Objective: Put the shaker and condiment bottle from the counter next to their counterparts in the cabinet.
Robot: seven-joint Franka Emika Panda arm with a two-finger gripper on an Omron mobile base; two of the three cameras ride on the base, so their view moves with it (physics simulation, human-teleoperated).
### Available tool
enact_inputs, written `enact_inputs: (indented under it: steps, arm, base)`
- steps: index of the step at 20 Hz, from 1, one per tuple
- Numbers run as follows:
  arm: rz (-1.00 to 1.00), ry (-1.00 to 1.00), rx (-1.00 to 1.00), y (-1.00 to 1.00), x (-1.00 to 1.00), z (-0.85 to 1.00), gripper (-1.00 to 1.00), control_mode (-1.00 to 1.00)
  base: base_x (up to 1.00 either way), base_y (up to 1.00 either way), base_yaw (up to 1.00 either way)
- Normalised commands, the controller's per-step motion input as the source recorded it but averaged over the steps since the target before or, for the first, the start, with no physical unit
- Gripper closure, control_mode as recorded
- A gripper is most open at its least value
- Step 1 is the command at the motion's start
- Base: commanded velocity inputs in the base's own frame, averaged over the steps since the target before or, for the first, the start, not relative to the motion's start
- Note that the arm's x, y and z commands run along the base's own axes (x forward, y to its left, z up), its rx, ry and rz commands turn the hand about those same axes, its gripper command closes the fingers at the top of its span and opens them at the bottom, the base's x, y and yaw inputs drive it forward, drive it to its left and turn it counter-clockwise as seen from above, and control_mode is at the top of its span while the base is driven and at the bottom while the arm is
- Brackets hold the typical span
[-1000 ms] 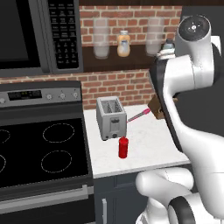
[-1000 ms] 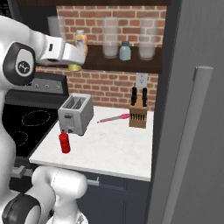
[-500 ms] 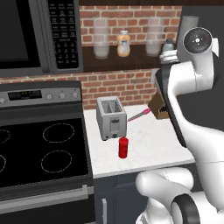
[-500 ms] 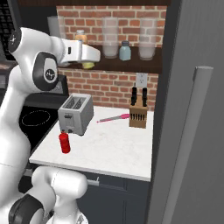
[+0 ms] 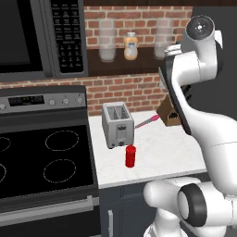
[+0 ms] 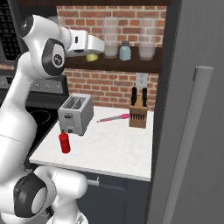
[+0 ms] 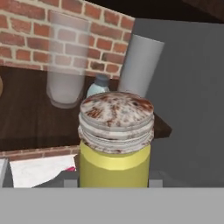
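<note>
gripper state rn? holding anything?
Gripper: closed on the small yellow-green cylindrical shaker with the mottled grey-brown cap, carried up at the dark brown wooden shelf.

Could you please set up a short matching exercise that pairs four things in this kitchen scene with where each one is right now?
Things:
1. shaker
2. condiment bottle
3. pale blue shaker
4. peach-orange bottle

Places:
A. on the counter in front of the toaster
B. on the shelf between two clear jars, right base view
C. held in the gripper up at shelf height
D. on the shelf between two clear jars, left base view

Pairs: 1-C, 2-A, 3-B, 4-D
</note>
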Motion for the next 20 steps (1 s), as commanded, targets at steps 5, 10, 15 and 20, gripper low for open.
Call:
enact_inputs:
  steps: [5, 10, 15, 20]
  arm:
    - [0.00, 0.01, 0.01, 0.01, 0.55, 0.00, 1.00, -1.00]
    - [0.00, 0.00, 0.00, 0.00, 0.32, -0.15, 1.00, -1.00]
    - [0.00, -0.02, 0.00, 0.00, 0.20, -0.24, 1.00, -1.00]
    - [0.00, -0.01, 0.00, 0.00, 0.25, -0.04, 1.00, -1.00]
  base:
    - [0.00, 0.00, 0.00]
    - [0.00, 0.00, 0.00]
    - [0.00, 0.00, 0.00]
    - [0.00, 0.00, 0.00]
